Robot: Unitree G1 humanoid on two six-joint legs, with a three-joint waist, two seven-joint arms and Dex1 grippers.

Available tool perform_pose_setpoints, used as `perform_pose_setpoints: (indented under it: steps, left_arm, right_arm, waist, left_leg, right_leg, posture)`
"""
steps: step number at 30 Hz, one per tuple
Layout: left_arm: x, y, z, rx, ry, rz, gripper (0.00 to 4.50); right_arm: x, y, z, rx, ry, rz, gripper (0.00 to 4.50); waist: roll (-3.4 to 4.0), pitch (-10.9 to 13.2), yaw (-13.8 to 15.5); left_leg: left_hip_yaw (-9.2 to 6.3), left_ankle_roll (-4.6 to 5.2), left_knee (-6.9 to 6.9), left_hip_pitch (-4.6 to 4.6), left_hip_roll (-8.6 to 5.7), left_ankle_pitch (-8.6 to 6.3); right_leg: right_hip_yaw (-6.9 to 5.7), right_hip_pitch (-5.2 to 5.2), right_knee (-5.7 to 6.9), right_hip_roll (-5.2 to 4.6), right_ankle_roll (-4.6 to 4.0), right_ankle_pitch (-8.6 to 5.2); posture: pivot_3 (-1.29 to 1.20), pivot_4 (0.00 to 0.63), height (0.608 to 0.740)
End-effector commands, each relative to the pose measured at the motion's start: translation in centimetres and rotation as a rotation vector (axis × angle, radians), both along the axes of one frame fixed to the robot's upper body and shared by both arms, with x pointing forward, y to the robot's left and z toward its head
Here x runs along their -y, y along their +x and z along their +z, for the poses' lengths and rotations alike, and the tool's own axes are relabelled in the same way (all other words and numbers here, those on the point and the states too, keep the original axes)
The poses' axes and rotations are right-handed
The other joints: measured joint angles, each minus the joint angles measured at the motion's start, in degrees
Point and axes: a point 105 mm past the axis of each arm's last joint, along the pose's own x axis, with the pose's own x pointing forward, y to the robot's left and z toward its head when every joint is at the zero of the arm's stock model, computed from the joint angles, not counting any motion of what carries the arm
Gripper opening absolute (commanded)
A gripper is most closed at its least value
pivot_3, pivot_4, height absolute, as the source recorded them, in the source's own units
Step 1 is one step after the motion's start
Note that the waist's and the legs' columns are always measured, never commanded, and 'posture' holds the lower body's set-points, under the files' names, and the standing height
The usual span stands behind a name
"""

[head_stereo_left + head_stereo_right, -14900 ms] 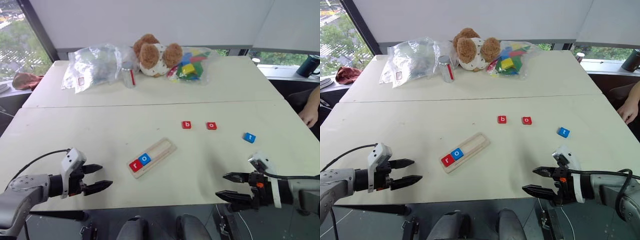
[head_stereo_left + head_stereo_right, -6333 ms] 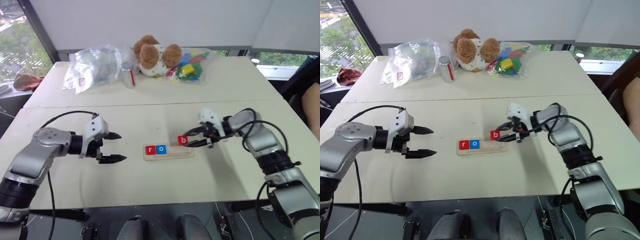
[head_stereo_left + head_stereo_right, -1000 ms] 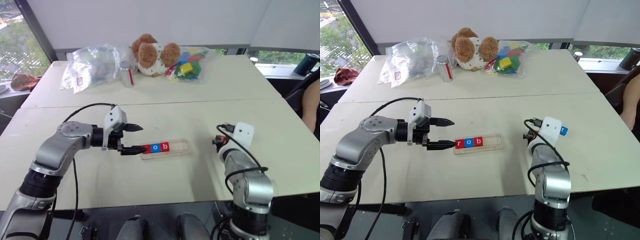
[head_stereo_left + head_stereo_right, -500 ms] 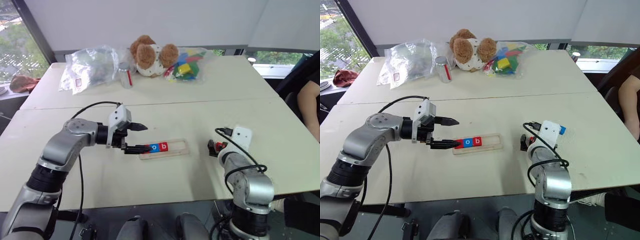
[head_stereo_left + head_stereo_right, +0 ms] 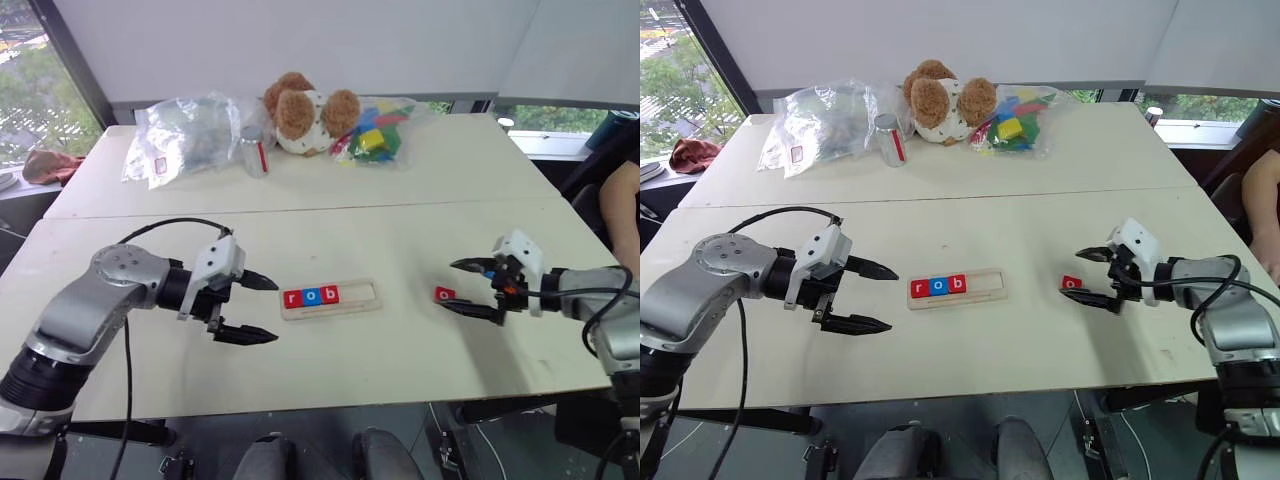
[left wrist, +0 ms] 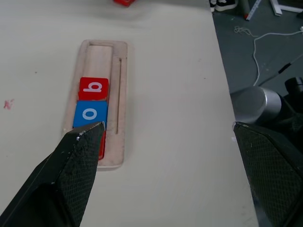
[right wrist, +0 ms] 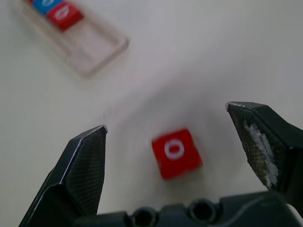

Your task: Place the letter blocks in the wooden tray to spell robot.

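Reads "r", "o", "b" on three letter blocks point(image 5: 309, 296), red, blue, red, seated in the left end of the wooden tray point(image 5: 361, 293), right portion of the groove bare. Lies mid-surface point(image 5: 400, 240), nearer the front edge than the back. Shows a white "o" on a red tile point(image 5: 445, 294), flat on the surface right of the tray, toward the right edge. Left hand point(image 5: 255, 308) reaches in from the left, fingers spread wide, tips just short of the tray's left end, gripping nothing. Right hand point(image 5: 466, 288) comes in from the right edge, fingers wide apart, tips flanking the red "o" tile without touching it.
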Motion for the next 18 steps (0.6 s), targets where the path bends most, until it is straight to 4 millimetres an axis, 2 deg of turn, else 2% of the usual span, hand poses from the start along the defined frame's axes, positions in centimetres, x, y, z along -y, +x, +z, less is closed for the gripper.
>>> perform_pose_setpoints:
  steps: [1,10,13,18]
  left_arm:
    - [-0.5,0.1,1.2,0.046,-0.013,0.038,4.5]
    - [-0.5,0.2,1.1,0.044,-0.032,0.084,4.5]
    - [-0.7,0.4,1.0,0.048,-0.026,0.095,4.5]
    - [-0.9,0.6,1.2,0.06,-0.021,0.108,4.5]
  right_arm:
    - [0.4,0.1,-0.3,-0.004,-0.047,0.07,4.41]
    - [1.2,1.3,-2.2,-0.022,-0.068,0.071,4.41]
    - [1.1,1.6,-2.5,-0.027,-0.063,0.066,3.57]
    - [1.1,1.8,-2.6,-0.033,-0.055,0.065,1.11]
  waist:
    - [0.0,0.0,0.1]
    - [0.0,0.0,0.3]
    - [0.01,0.0,0.2]
    - [0.01,0.0,0.2]
  left_leg:
    - [-0.01,-0.01,0.0,0.0,0.01,0.0]
    - [-0.01,-0.05,-0.01,-0.04,-0.02,0.02]
    - [-0.02,-0.08,-0.01,-0.04,-0.02,0.03]
    - [-0.01,-0.1,-0.02,-0.04,-0.02,0.04]
  right_leg:
    - [0.0,-0.01,0.01,0.0,0.0,0.0]
    - [0.0,-0.05,-0.01,-0.13,0.0,0.0]
    - [-0.01,-0.05,0.0,-0.13,-0.01,0.0]
    - [0.01,-0.06,0.0,-0.14,-0.01,0.0]
  posture:
    - [0.0,0.15,0.74]
    - [0.0,0.15,0.74]
    - [0.0,0.15,0.74]
    - [0.0,0.15,0.74]
